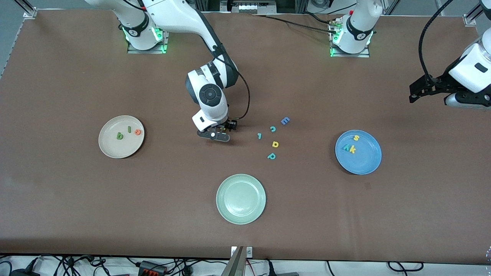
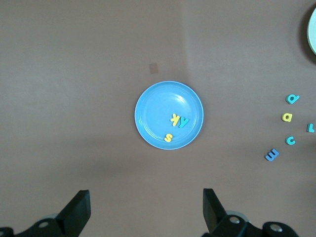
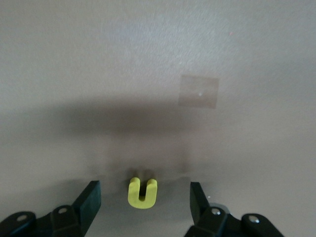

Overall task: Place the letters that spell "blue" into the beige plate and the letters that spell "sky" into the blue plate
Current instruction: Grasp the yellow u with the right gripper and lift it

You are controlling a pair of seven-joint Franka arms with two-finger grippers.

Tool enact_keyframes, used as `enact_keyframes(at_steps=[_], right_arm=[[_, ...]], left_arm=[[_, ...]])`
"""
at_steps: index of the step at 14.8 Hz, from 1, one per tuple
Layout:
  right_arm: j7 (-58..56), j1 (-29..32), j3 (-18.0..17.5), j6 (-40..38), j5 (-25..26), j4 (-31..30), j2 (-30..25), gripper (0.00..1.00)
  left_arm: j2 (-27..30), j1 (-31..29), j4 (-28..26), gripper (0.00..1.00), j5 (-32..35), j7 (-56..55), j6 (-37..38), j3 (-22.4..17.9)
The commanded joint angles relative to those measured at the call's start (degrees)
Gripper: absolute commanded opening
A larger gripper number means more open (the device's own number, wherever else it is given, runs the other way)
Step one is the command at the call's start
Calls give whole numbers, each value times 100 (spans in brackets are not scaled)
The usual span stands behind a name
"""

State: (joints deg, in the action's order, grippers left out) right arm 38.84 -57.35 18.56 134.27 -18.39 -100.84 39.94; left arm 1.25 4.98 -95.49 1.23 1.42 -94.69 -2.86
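I see right gripper fingers apart, straddling yellow u on the table — ungrasped | left gripper wide, waiting over blue plate | risk — off-centre pinch; thin u tips or squirts away

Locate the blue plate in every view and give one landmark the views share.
Front view: the blue plate lies toward the left arm's end of the table, holding s, k and y.
Left wrist view: blue plate at picture centre.
Right wrist view: not in it.
Shared landmark: the blue capital E.
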Motion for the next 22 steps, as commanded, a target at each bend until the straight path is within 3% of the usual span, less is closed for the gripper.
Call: enact_keyframes(at_steps=[1,4,7,13,17,22], right_arm=[[53,-101,60,-50,-156,135,93,75],[36,-92,34,-59,-157,135,102,66],[-17,-31,34,-59,-157,144,111,50],[-26,-22,34,-59,-157,144,111,41],[-61,14,34,-77,-157,161,102,13],[-61,162,42,-418,-218,494,50,12]], left_arm=[[77,-6,-39,100,-62,104,47,-5],[77,-6,-39,100,-62,104,47,-5],[77,-6,-39,100,-62,104,47,-5],[77,-6,-39,100,-71,104,47,-13],[77,-6,-39,100,-71,104,47,-13],[68,-6,-39,100,-71,104,47,-22]])
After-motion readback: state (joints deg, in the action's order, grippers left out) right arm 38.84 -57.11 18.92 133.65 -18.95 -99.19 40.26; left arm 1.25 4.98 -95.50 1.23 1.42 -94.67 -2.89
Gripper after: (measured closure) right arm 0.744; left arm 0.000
